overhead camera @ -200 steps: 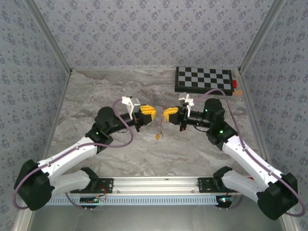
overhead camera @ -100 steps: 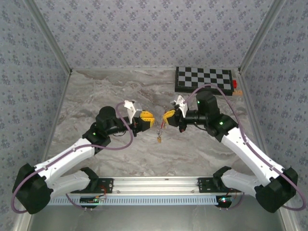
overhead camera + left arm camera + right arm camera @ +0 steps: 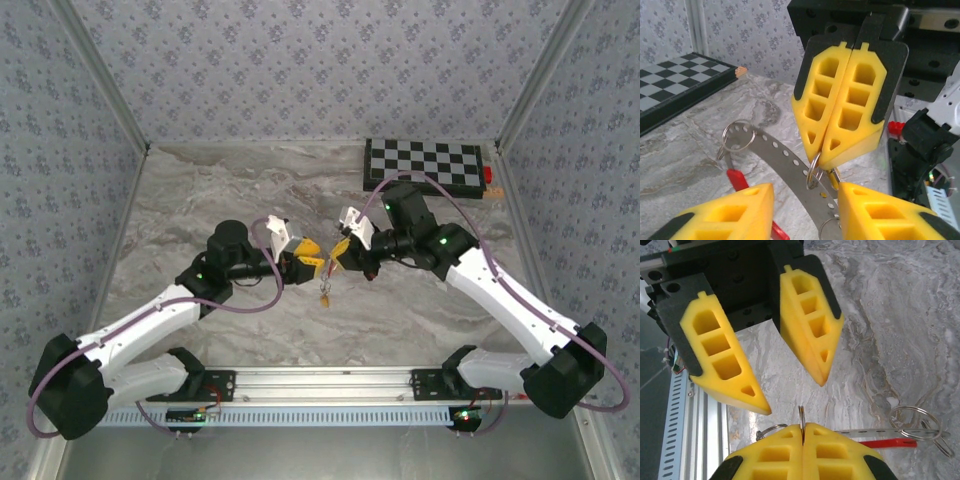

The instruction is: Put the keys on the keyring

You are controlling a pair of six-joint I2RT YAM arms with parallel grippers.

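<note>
Between tips of the right tool [image 3: 823,161] hangs the keyring [image 3: 781,154]

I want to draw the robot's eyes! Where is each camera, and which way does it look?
Top external: high behind the arms, looking down at the marble table; both arms, left gripper and right gripper show.
Left wrist: on the left arm, facing the shut right gripper; its own yellow fingers show at the bottom.
Right wrist: on the right arm, facing the open left gripper; its own shut fingers show below.
Shared: both wrist views show the small metal ring the right gripper pinches.
</note>
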